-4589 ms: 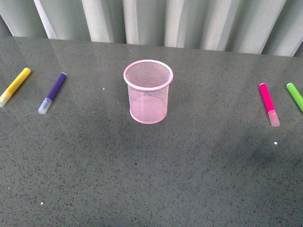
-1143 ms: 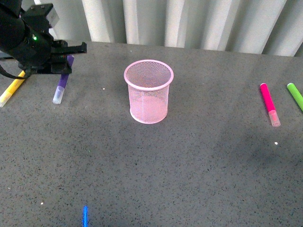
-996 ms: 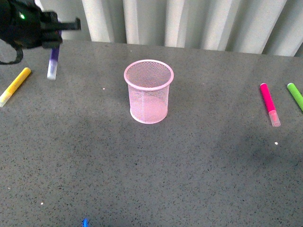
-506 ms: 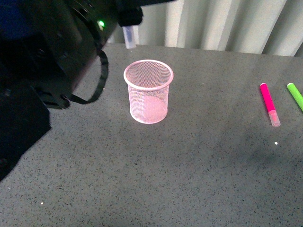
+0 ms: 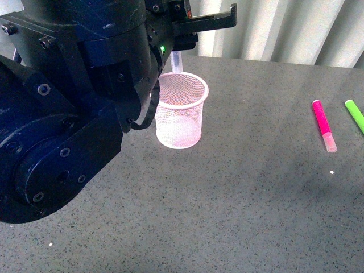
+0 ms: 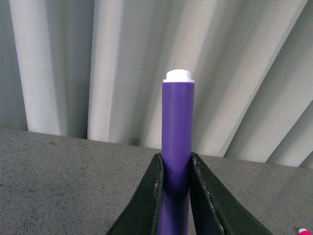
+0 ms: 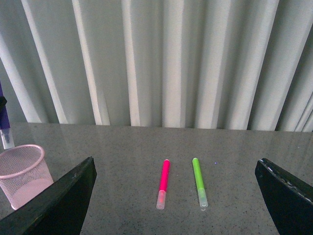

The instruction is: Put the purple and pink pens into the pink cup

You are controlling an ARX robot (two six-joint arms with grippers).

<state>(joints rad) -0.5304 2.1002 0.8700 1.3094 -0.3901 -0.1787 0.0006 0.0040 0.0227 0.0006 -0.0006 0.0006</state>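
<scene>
Left fingers (image 6: 157, 172) are clamped on the purple pen (image 6: 177, 132), one on each side of the barrel with no gap showing. The pen is upright: white end plug on top in the left wrist view, pale cap pointing down in the front view (image 5: 177, 61).

The pen hangs over the far side of the pink cup (image 5: 179, 111), with the cap tip at about rim level. I cannot tell from these views whether it is inside the rim. The right wrist view agrees: the pen (image 7: 5, 131) is vertical with its cap just above the cup's rim (image 7: 23, 172).

The cup stands upright on the bench (image 5: 239, 205), mid-field, and nothing is visible inside through the mesh. The left arm (image 5: 68, 114) fills the left half of the front view and hides that side of the bench.

The pink pen (image 5: 323, 125) lies flat on the bench, well to the right of the cup, cap end toward the robot. The green marker (image 5: 355, 116) lies beside it, further right, roughly parallel and not touching.

Right fingers (image 7: 58, 205) are spread wide, holding nothing, up off the bench. The pink pen (image 7: 163, 183) and green marker (image 7: 198, 182) sit in the gap between them, further out.
</scene>
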